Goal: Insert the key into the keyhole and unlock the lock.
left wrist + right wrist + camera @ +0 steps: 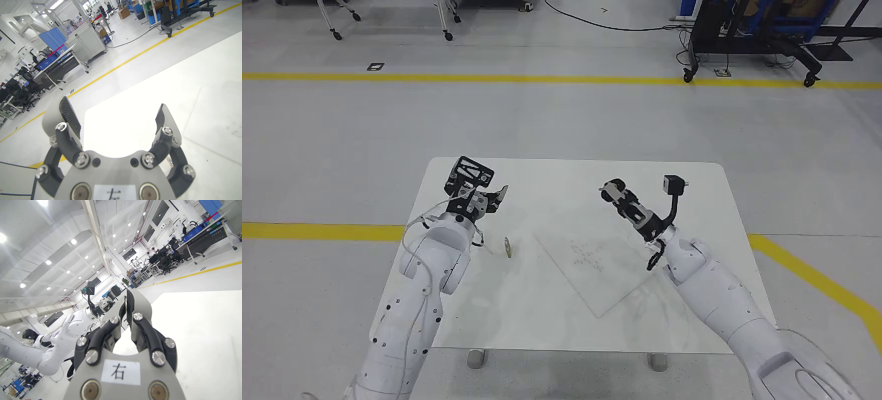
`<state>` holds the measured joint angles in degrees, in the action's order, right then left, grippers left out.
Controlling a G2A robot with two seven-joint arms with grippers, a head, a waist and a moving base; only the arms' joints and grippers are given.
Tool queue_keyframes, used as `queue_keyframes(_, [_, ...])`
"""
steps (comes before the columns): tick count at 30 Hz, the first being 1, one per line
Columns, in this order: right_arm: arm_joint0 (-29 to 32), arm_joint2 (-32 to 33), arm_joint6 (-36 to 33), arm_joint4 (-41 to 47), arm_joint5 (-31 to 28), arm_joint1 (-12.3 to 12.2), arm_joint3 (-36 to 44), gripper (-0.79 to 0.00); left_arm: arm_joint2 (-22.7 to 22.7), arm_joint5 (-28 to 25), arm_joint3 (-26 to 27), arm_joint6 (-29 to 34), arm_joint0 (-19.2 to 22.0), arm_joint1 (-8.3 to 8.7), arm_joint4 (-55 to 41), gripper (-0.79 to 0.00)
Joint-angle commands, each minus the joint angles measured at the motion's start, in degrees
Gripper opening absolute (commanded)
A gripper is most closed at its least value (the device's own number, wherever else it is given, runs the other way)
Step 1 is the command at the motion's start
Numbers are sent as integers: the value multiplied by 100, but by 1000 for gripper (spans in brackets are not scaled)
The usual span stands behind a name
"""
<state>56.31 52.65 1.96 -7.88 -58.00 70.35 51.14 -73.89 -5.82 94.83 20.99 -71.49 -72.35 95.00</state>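
Note:
A small metal object [507,246], either lock or key, lies on the white table [542,320] near the left side; I cannot tell which it is. My left gripper [113,106] hangs open above the table's far left part [492,196], a little beyond that object, with nothing between its ribbed pads [70,115]. A bit of metal [170,162] peeks out beside the gripper's base. My right gripper [127,298] is shut with a thin metal thing in it, raised over the far middle of the table [611,190] and pointing toward the left arm [98,308].
A thin clear sheet [592,265] lies turned at an angle in the table's middle, with faint marks on it. Yellow floor lines [542,78] run past the table. Desks, chairs and racks stand well away in the room.

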Motion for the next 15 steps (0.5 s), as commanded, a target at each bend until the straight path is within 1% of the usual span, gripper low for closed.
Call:
queue_keyframes(1, [0, 0, -12, 7, 0, 0, 0, -785, -46, 37, 88, -90, -68, -13, -308, 0])
queue_keyframes(4, [0, 0, -12, 7, 0, 0, 0, -785, -169, -281, 275, 59, -106, -46, -1496, 0])
queue_keyframes(7, [0, 0, -12, 7, 0, 0, 0, -785, -320, -686, 256, 373, -64, -96, -3396, 0])
queue_keyframes(8, [0, 0, -12, 7, 0, 0, 0, -785, -365, -846, 159, 579, -25, -117, -4242, 0])
queue_keyframes(11, [0, 0, -12, 7, 0, 0, 0, -785, -479, -1181, -229, 1363, 206, -145, -6338, 0])
queue_keyframes(14, [0, 0, -12, 7, 0, 0, 0, -785, -508, -1225, -792, 2253, 499, -167, -8249, 0])
queue_keyframes(15, [0, 0, -12, 7, 0, 0, 0, -785, -485, -1219, -1012, 2665, 634, -169, -8787, 0])
